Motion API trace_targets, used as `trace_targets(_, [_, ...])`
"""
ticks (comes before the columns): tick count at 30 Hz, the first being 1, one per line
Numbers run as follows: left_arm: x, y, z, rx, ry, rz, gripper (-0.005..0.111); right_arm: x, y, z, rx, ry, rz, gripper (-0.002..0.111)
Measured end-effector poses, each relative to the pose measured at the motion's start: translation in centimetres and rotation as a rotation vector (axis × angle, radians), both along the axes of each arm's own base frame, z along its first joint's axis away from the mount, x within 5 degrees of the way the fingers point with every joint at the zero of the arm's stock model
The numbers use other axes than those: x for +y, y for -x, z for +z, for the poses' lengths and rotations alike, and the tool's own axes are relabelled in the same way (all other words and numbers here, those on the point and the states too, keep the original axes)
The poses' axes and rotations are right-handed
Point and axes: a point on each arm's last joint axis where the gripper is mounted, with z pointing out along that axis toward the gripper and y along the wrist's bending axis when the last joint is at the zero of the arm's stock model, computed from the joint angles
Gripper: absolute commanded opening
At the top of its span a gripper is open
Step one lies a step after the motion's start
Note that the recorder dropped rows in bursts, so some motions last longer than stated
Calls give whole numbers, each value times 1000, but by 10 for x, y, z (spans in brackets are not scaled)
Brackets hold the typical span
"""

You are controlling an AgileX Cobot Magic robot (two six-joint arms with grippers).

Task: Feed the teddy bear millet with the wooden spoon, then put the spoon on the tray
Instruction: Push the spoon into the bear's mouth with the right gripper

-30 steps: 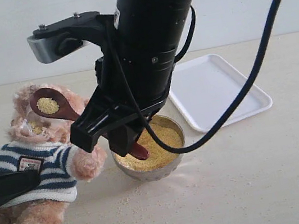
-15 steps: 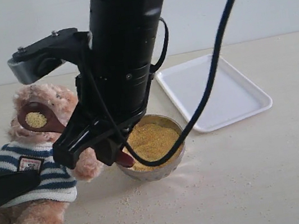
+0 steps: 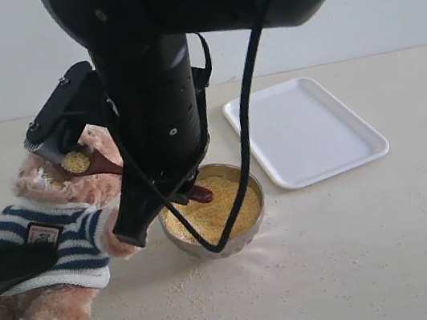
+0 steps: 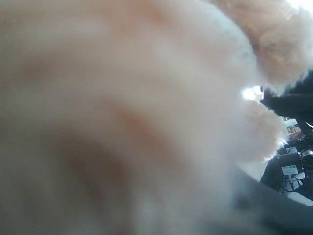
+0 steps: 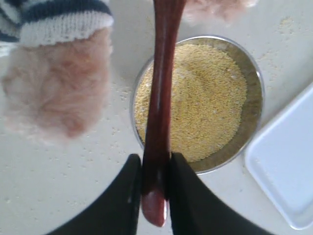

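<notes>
The right claw (image 5: 155, 164) is clamped on the spoon (image 5: 160, 88) handle, holding millet (image 3: 76, 161) at the bear's (image 3: 66, 228) face; whether the left claw (image 3: 7, 270), against the bear, is apart or together cannot be told.

Nothing legible — badge (image 3: 44, 232) on the teddy bear (image 3: 81, 247) too blurred.

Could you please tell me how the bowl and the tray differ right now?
The bowl is round, metal and deep; the tray is rectangular, white and shallow. The bowl is full of millet; the tray is bare. Both rest on the table.
</notes>
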Motion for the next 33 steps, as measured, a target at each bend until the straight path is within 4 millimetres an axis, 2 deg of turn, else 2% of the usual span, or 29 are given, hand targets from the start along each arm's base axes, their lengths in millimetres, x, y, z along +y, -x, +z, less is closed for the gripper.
trace_targets(7, [0, 0, 0, 0, 0, 0, 5, 5, 5, 1, -113, 68, 48, 1])
trace_targets(16, [0, 0, 0, 0, 0, 0, 5, 25, 15, -18, -207, 169, 109, 1])
trace_targets(21, [0, 0, 0, 1, -2, 1, 5, 32, 20, -23, -266, 202, 129, 1])
trace_targets(29, [0, 0, 0, 1, -2, 1, 5, 35, 21, -20, -346, 218, 124, 1])
trace_targets(33, [0, 0, 0, 1, -2, 1, 5, 33, 21, -26, -386, 261, 135, 1])
